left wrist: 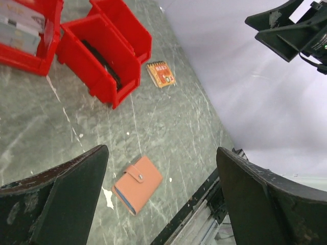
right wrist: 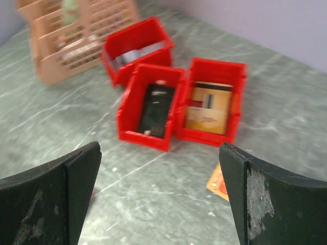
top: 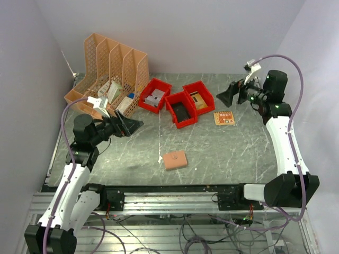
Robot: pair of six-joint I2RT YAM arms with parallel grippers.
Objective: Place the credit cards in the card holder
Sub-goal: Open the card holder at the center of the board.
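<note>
While left gripper (left wrist: 161,149) and right gripper (right wrist: 158,145) gape wide, empty: 1 card holder (left wrist: 137,184), snapped shut, below and between the left jaws. Likely light, soft; pinch across 2 long edges.

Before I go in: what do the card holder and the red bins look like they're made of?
Card holder: probably soft leather or faux leather, matte salmon pink, with a fold-over flap and a small shiny snap. Red bins: rigid moulded plastic by the look, slightly glossy, with thin straight walls and uniform colour.
</note>
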